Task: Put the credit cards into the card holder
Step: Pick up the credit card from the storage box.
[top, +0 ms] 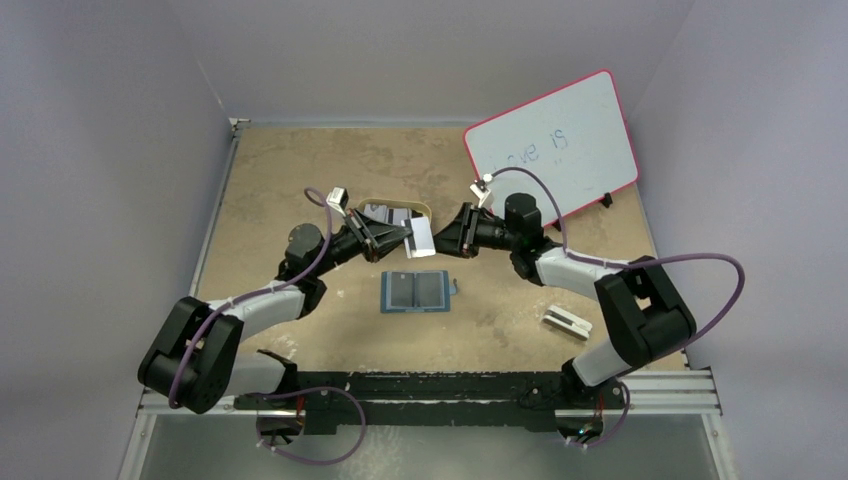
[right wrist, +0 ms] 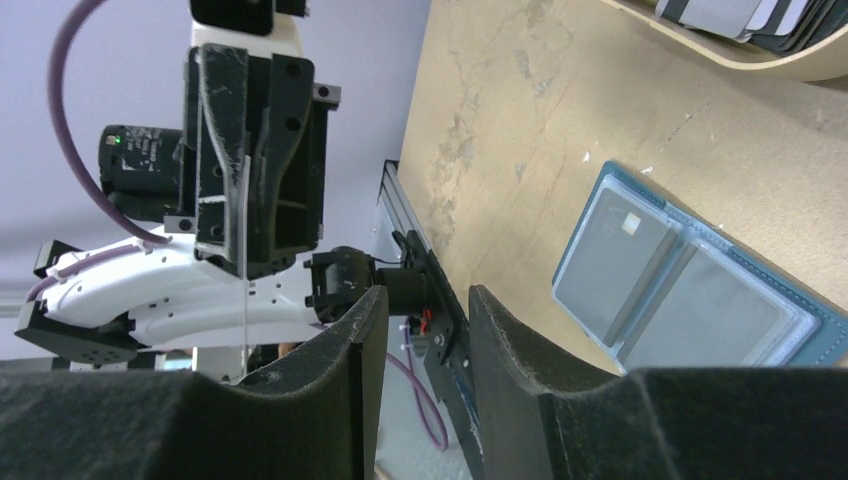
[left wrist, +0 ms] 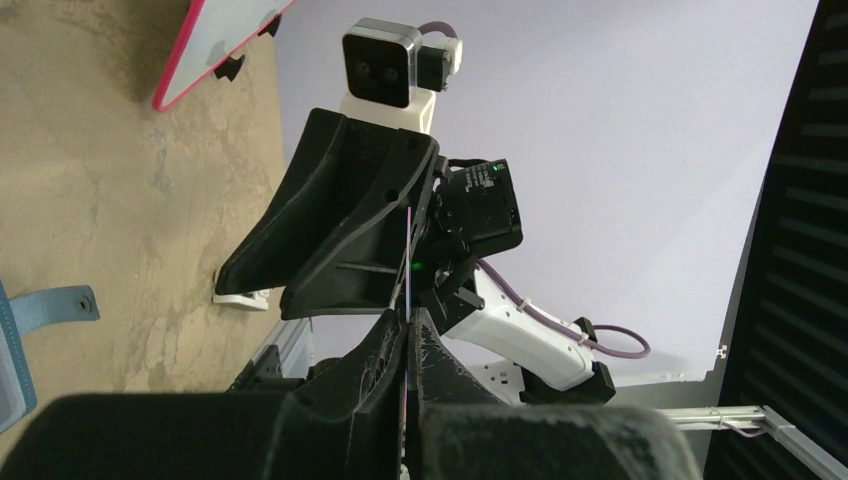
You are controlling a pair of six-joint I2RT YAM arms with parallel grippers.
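Observation:
The card holder (top: 415,292) lies open and flat on the table, teal-blue, below both grippers; a grey card (right wrist: 615,262) shows in one of its pockets. My left gripper (top: 403,238) is shut on a pale credit card (top: 422,238) with a dark stripe, held up off the table. That card shows edge-on as a thin line (left wrist: 408,262) rising from between my left fingers. My right gripper (top: 443,238) faces it from the right, open with nothing between its fingers (right wrist: 345,345), just clear of the card. More credit cards (top: 385,212) lie in the tan tray (top: 400,203).
A pink-framed whiteboard (top: 552,150) leans at the back right. A white block with a dark slot (top: 567,321) lies near the right arm's base. The tan tray's rim (right wrist: 800,70) stands just behind the card holder (right wrist: 690,300).

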